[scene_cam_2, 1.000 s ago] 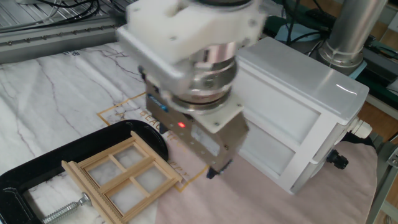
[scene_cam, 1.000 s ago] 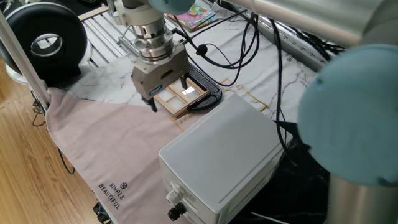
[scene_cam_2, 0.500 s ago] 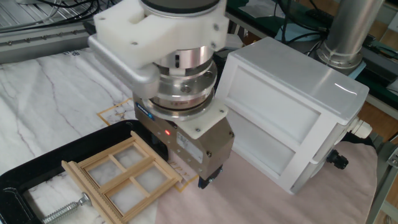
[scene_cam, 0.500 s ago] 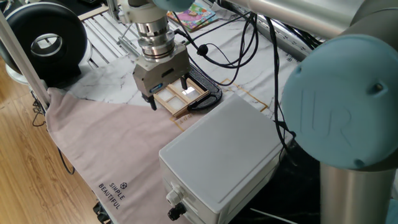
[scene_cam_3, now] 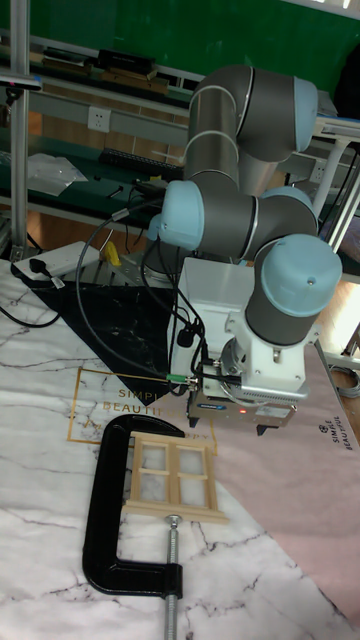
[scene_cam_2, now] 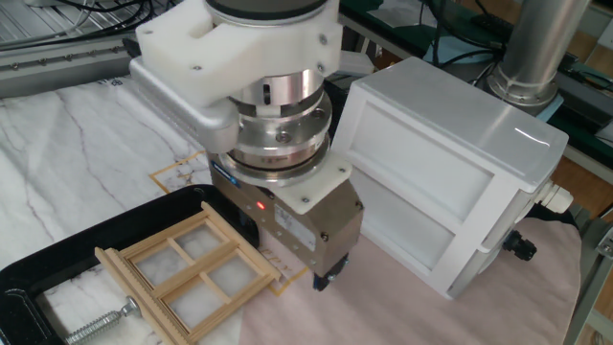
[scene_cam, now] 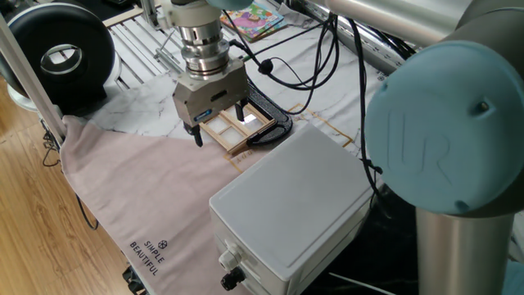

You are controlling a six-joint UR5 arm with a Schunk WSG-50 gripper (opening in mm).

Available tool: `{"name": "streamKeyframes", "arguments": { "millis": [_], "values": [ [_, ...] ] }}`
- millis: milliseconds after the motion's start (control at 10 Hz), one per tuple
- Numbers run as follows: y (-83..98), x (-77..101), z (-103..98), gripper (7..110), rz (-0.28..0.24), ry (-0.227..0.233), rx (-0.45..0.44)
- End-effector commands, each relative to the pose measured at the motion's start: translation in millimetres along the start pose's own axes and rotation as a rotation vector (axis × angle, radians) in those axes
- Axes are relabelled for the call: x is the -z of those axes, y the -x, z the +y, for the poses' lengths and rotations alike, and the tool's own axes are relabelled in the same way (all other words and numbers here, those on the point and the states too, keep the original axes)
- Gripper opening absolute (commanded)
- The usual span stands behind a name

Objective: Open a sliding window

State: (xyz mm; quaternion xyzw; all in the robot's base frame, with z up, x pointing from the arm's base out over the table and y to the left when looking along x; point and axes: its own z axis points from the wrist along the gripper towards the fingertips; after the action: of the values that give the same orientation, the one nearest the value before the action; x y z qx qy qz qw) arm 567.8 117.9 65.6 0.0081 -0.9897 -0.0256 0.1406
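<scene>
The sliding window (scene_cam: 232,129) is a small tan wooden frame with thin bars, lying flat on the marble table inside the black C-clamp (scene_cam: 277,129). My gripper (scene_cam: 219,123) points down just over the window's edge nearest the pink cloth. It is open, and its two dark fingers are wide apart with nothing between them. In the other fixed view the gripper body hangs to the right of the window (scene_cam_2: 182,273), and only one fingertip (scene_cam_2: 324,280) shows. The tall fixed view has the gripper (scene_cam_3: 228,427) above the window's (scene_cam_3: 172,478) upper right corner.
A large white box (scene_cam: 295,197) stands close to the gripper on the pink cloth (scene_cam: 139,197). The clamp's screw (scene_cam_3: 169,565) juts toward the table's front. A black round device (scene_cam: 61,53) sits at the back left, and cables (scene_cam: 327,49) trail behind.
The gripper has shifted a little along the window's edge and settled. The arm's big joint has swung further into one fixed view. The window has not moved.
</scene>
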Motion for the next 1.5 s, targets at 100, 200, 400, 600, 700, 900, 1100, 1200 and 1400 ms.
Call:
{"name": "streamKeyframes", "arguments": {
  "millis": [100,200,400,600,700,900,1100,1200,1400],
  "values": [
    [-7.7,1.5,-2,44,0.033,-0.005,-0.001],
    [-10.0,1.6,2,44,0.042,0.014,0.008],
    [10.0,-4.9,25,44,-0.020,0.101,0.062],
    [42.4,-55.2,11,66,-0.043,0.028,0.053],
    [42.9,-68.3,-4,66,-0.023,-0.020,0.059],
    [23.6,-56.6,-9,66,0.027,-0.035,0.064],
    [36.1,-43.0,-3,66,-0.002,0.003,0.044],
    [44.2,-39.2,3,66,-0.020,0.025,0.032],
    [53.1,-42.8,8,66,-0.018,0.047,0.007]
  ]
}}
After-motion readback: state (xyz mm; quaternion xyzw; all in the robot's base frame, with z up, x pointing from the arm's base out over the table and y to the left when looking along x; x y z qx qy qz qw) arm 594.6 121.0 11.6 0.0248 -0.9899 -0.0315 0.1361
